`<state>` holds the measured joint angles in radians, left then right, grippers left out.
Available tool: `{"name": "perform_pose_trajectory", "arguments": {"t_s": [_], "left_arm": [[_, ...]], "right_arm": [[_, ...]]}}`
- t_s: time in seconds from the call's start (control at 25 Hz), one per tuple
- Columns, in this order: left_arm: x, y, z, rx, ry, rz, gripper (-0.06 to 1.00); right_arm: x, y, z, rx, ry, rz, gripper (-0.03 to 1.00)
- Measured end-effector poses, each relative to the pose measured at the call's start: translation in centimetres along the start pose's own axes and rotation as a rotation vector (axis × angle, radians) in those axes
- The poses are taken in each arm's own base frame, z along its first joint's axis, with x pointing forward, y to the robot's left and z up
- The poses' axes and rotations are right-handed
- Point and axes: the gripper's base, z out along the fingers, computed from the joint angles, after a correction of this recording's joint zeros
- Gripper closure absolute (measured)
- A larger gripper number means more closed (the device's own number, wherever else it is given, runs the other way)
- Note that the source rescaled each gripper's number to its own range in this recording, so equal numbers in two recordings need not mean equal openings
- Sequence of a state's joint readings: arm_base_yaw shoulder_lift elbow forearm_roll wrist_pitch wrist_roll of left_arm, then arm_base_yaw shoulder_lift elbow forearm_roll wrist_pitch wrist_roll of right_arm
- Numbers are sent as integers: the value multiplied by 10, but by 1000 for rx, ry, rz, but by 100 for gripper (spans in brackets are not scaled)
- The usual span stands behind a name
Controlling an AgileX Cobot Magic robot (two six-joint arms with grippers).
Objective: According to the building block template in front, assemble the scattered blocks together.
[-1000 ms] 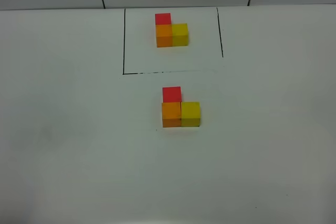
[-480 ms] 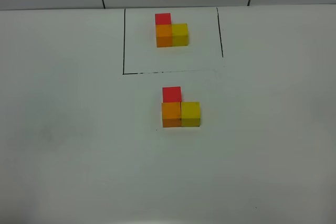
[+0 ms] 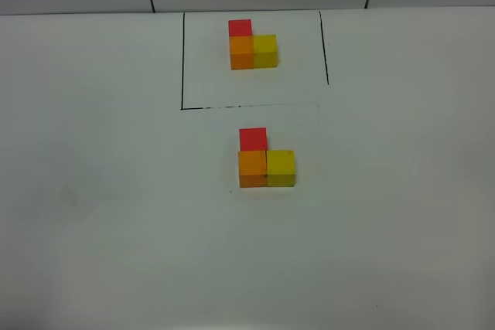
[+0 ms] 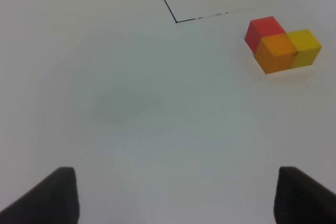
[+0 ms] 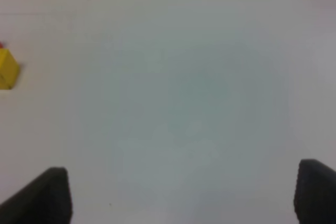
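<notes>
Looking across the white tabletop [image 3: 100, 214], you have wide bare room to the left, right and near side of the blocks. Count two clusters of three cubes each (red, orange, yellow in both). The building block template [image 3: 252, 45] sits at the far side inside a black outline [image 3: 182, 59] that is open along part of its near edge. The scattered blocks [image 3: 265, 160] lie just in front of that outline, already touching in the same L: red [image 3: 253, 138] behind orange [image 3: 252, 168], yellow [image 3: 281, 168] beside orange. Your left gripper [image 4: 176, 195] has its fingers [image 4: 52, 198] spread wide over bare surface, holding nothing. Your right gripper [image 5: 184, 195] shows fingers [image 5: 44, 198] slightly less far apart, also empty.
</notes>
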<state>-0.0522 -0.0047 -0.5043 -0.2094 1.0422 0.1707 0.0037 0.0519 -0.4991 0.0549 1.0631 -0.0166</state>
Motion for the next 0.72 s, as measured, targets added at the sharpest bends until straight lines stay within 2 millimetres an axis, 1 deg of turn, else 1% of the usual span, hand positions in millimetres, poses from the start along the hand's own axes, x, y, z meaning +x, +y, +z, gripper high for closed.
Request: {"name": "perform_pose_trajectory", "arguments": {"t_s": [0.72], "left_arm": [[0,0,0,0,0,0,14]], "right_arm": [[0,0,0,0,0,0,24]]}}
